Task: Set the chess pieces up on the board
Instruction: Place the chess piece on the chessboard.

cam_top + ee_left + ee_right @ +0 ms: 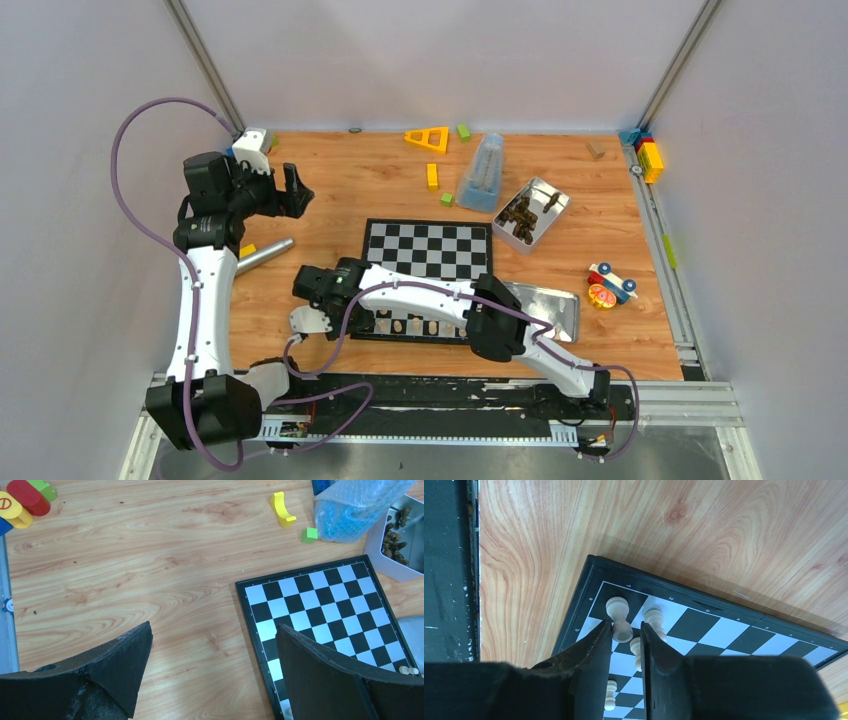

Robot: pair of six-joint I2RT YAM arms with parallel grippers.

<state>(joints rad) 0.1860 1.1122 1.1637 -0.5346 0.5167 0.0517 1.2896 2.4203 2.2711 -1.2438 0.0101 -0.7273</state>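
Cream chess pieces (pixel 619 612) sit along the near edge of the board (pixel 696 625), which lies mid-tabletop. Your right gripper (pixel 626 626) hangs over the board's near-left corner. Its jaws are a narrow slit with one piece's base at their tips, and you cannot tell whether it is pinched. Your left gripper (pixel 214 627) gapes wide over bare wood left of the board.

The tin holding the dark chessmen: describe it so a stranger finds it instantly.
Start from the checkered board in the middle of the wooden table. Just off its far right corner sits a small metal tin, angled to the board. Unlike the flat shiny tray on the board's near right, it is deep-walled and holds dark brown pieces.
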